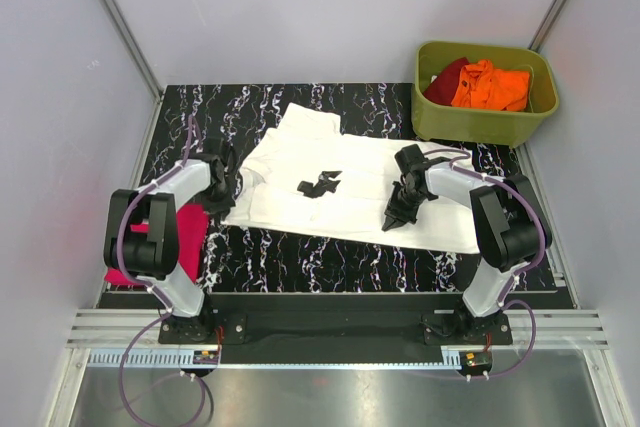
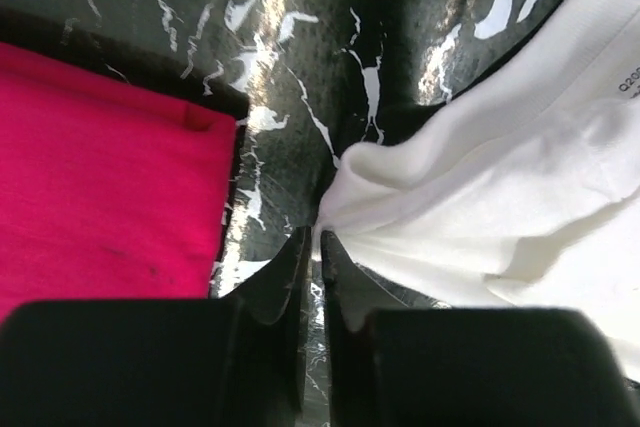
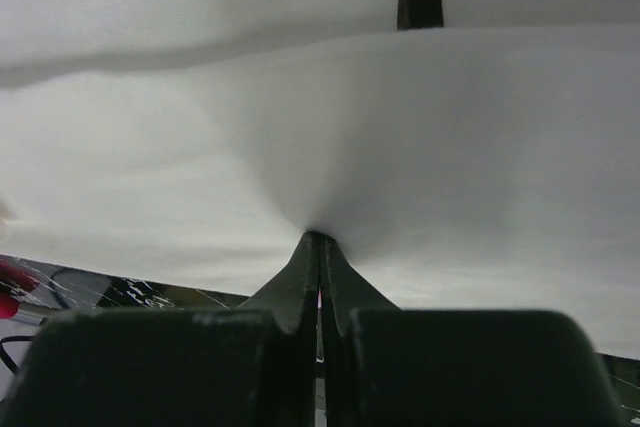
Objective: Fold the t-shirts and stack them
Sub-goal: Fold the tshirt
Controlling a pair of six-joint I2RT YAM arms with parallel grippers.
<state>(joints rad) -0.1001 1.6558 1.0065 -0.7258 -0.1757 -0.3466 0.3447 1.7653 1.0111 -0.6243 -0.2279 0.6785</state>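
Top: white cloth t-shirt with black chest print (image 1: 350, 202) lies spread on the black marbled tabletop (image 1: 300, 259). Plain magenta-pink shirt (image 1: 192, 237) just left of it.
Left wrist: left gripper (image 2: 318, 243) clamped on the white shirt's edge.
Right wrist: right gripper (image 3: 319, 243) pinching its cloth.

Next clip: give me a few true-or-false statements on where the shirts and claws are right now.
1. The right claw is shut on the white t-shirt. True.
2. The pink t-shirt lies in the green tub. False: it lies on the table at the near left; the tub holds an orange t-shirt and a dark red t-shirt.
3. The left claw pinches the white t-shirt's edge. True.
4. The white t-shirt is stacked on the pink t-shirt. False: it lies spread beside it.
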